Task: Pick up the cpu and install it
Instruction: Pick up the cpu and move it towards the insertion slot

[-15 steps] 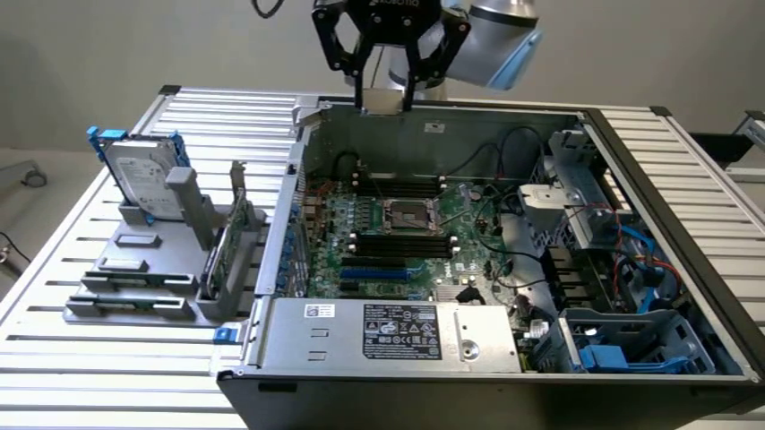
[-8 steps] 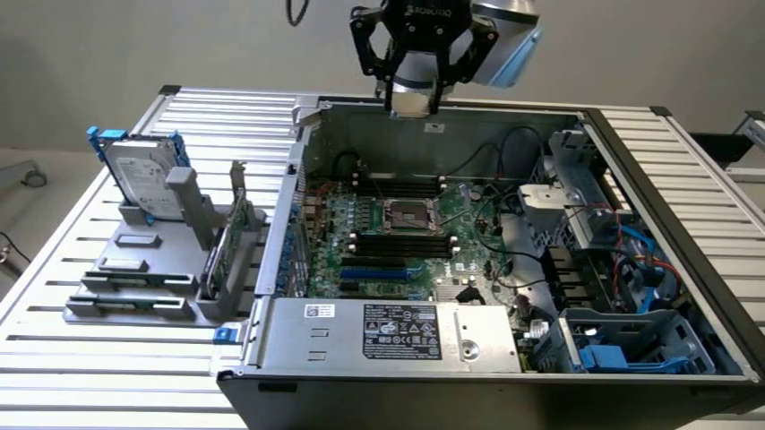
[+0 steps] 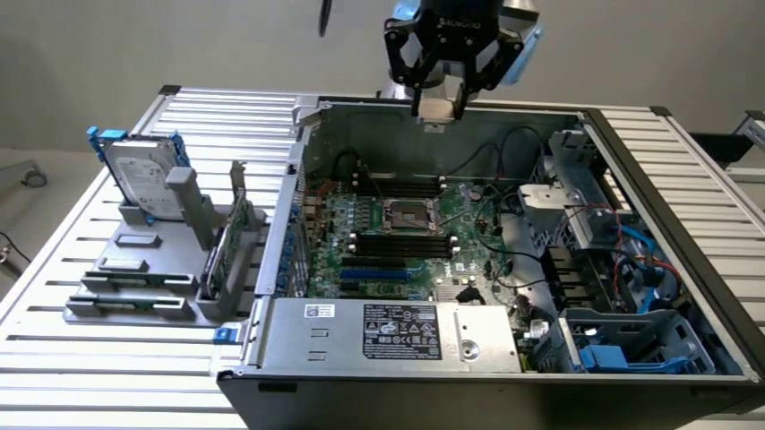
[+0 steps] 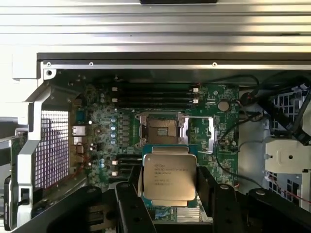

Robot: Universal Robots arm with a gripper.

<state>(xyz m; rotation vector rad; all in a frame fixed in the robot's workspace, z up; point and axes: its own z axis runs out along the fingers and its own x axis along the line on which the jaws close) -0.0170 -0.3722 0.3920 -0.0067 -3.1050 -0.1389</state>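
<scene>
A slatted aluminium table point(image 3: 84, 376) spreads out far beneath the claw and carries everything else. On it, directly under the claw, lies a large open black-and-grey metal computer case point(image 3: 478, 405) with its inside exposed. The flat green motherboard point(image 3: 472, 204) point(image 4: 102, 126) covers the case floor below the claw. A silver rectangular power-supply box with a dark label point(image 3: 400, 331) sits at the case's near edge, well below the claw in the exterior view. To the exterior view's left of the claw and lower down, a grey stepped parts stand point(image 3: 138, 273) rests on the table outside the case. A silver rectangular hard drive in a blue bracket point(image 3: 141, 179) stands upright in it.

The black two-fingered claw point(image 3: 440, 95) point(image 4: 169, 194) hangs above the motherboard inside the case. It is pinching the cpu point(image 3: 435, 109) point(image 4: 169, 177), a small flat square chip with a dull silver-grey metal top, with a finger pressed against each of two opposite edges. Well below the claw, near the middle of the motherboard, lies the dark square metal-framed socket point(image 3: 404, 215) point(image 4: 163, 128). In the wrist view it appears just beyond the held cpu, apart from it.
</scene>
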